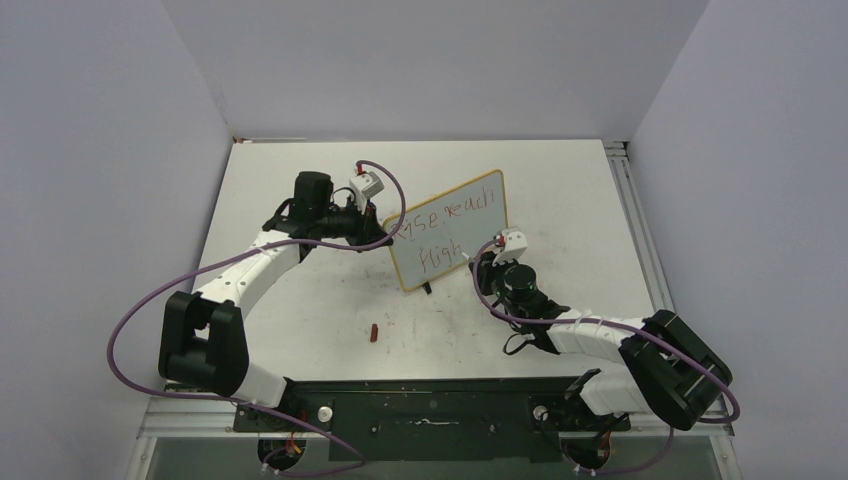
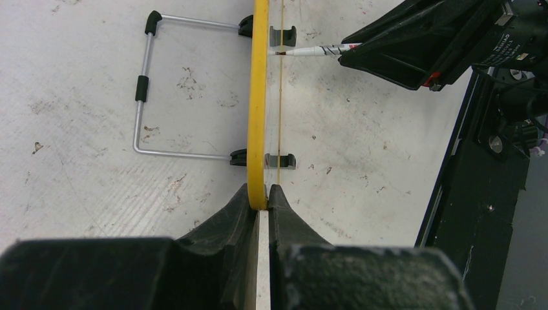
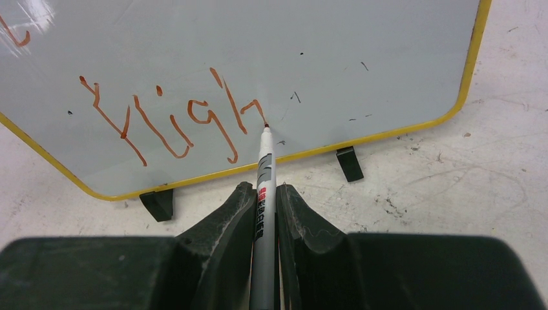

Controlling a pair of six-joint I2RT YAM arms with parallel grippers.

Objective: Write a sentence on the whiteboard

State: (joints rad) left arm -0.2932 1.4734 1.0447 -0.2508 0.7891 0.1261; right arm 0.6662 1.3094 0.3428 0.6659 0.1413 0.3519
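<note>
From above, the whiteboard [image 1: 452,228] stands near the middle of the table [image 1: 290,170]. Its long side runs from low left to high right. The left claw [image 1: 386,236] is at its left end. The right claw [image 1: 492,258] is in front of its lower right part. The sentence [image 1: 447,222] sits in two red-brown lines, and the second line looks unfinished. A small red-brown thing [image 1: 373,332], maybe a cap, lies on the table well apart from the board.

In the left wrist view, the left claw is clenched on the end of the whiteboard, seen edge on. The wire stand [image 2: 145,90] sticks out behind it.

In the right wrist view, the right claw is clenched on the marker [image 3: 263,181], which points straight ahead at the board. Its tip touches the board just right of the last letter of "high". I think the next letters must go to the right. There is blank white room that way, up to the round corner. The bottom edge is near, so there is little room to go down
</note>
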